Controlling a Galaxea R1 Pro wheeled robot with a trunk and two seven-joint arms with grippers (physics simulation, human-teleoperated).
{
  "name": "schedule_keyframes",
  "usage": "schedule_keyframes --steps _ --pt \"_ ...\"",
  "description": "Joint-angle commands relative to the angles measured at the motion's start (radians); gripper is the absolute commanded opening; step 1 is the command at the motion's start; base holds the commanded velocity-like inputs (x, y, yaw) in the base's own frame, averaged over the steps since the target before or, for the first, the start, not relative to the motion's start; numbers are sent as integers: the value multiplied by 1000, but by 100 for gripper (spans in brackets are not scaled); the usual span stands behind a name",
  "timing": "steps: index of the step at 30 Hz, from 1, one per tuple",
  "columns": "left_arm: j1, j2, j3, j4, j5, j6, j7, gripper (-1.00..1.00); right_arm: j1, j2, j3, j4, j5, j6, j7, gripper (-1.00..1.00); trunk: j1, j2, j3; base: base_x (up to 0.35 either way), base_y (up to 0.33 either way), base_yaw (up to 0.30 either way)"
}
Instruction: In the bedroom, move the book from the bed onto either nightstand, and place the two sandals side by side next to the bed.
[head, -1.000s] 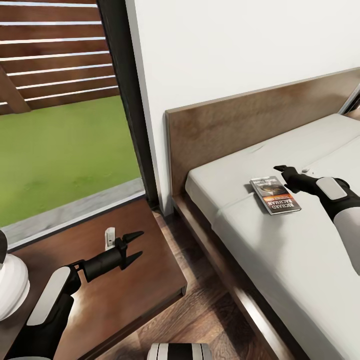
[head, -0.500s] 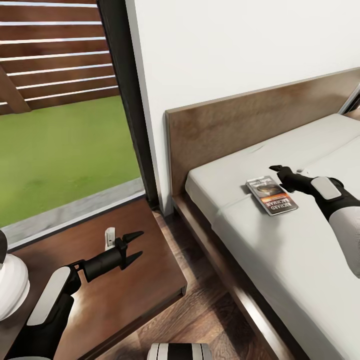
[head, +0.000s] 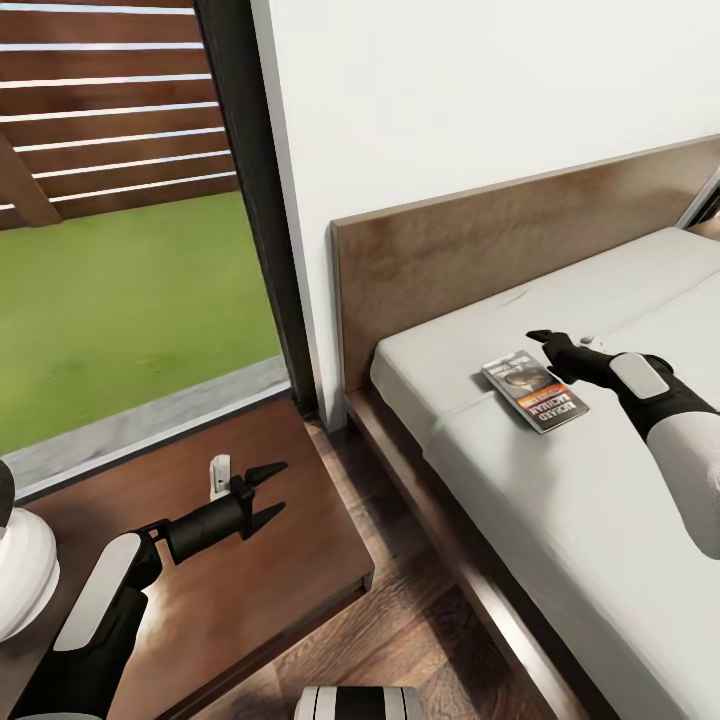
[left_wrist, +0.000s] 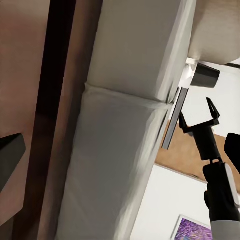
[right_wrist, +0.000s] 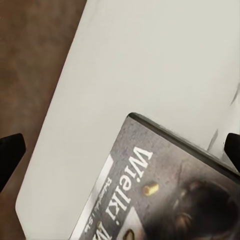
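Your right gripper (head: 545, 343) hovers at the headboard-side edge of the book (head: 534, 391) on the bed (head: 560, 520).

The book lies flat on the off-white mattress, cover up, near the dark wood headboard (head: 500, 245) and toward the side of the bed that faces the nightstand (head: 270, 570). Your right gripper sits low over the mattress at the book's far corner, its fingers spread wide; in the right wrist view the two dark fingertips (right_wrist: 11, 150) stand well apart with the book's cover between them, and whether they touch it cannot be told. Your left gripper (head: 265, 490) hangs above the nightstand beside the bed, fingers parted and holding nothing, close to a small white object (head: 219, 474) on its top.
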Motion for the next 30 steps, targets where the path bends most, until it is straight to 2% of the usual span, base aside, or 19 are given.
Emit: schedule_keyframes --steps 1,9,30 --pt "-1 0 1 -1 11 4 10 100 -1 1 5 0 -2 2 3 100 0 0 -1 0 0 0" --pt "0 0 2 -1 11 4 10 100 -1 16 7 0 -2 1 4 100 0 0 -1 0 0 0" --pt "-1 0 2 -1 10 4 10 100 -1 31 7 0 0 3 27 100 0 0 -1 0 0 0"
